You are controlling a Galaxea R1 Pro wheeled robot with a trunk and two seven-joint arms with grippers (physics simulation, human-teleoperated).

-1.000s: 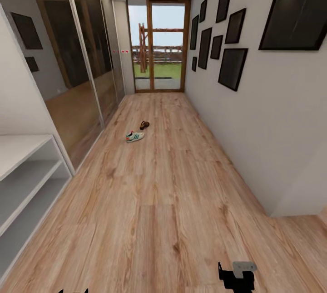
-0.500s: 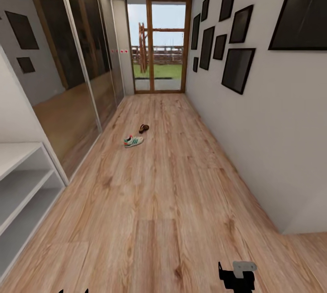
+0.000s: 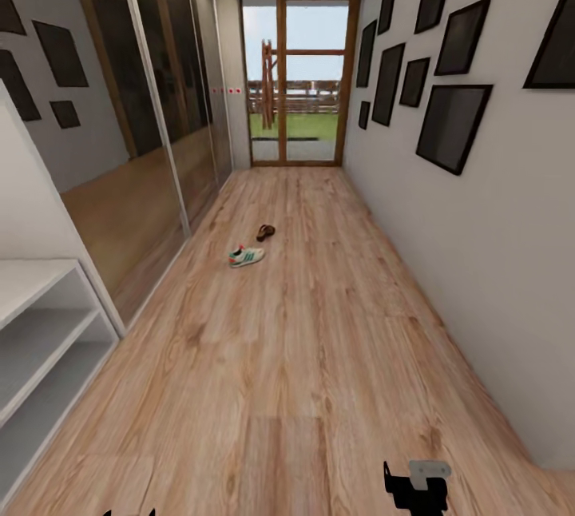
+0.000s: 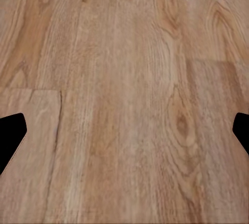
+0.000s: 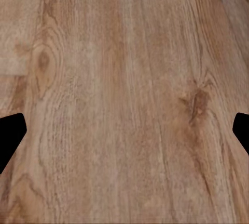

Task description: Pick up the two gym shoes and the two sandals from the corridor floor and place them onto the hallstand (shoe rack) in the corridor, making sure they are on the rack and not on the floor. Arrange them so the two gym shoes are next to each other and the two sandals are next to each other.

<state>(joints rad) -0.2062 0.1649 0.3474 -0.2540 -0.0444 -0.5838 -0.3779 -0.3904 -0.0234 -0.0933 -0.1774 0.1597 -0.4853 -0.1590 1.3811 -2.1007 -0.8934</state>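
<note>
White shelving (image 3: 48, 316) stands at the left, and well ahead on the corridor floor (image 3: 303, 388) lie one gym shoe (image 3: 246, 256) and, just beyond it, one sandal (image 3: 265, 232), both far out of reach, so the step in hand looks like a drive: roll straight up the hall and stop short of the pair. The shoe's long axis runs slantwise, toe towards the right wall; the sandal's slants likewise. Both the left gripper (image 4: 124, 135) and the right gripper (image 5: 124, 135) have fingers spread wide over bare planks.
</note>
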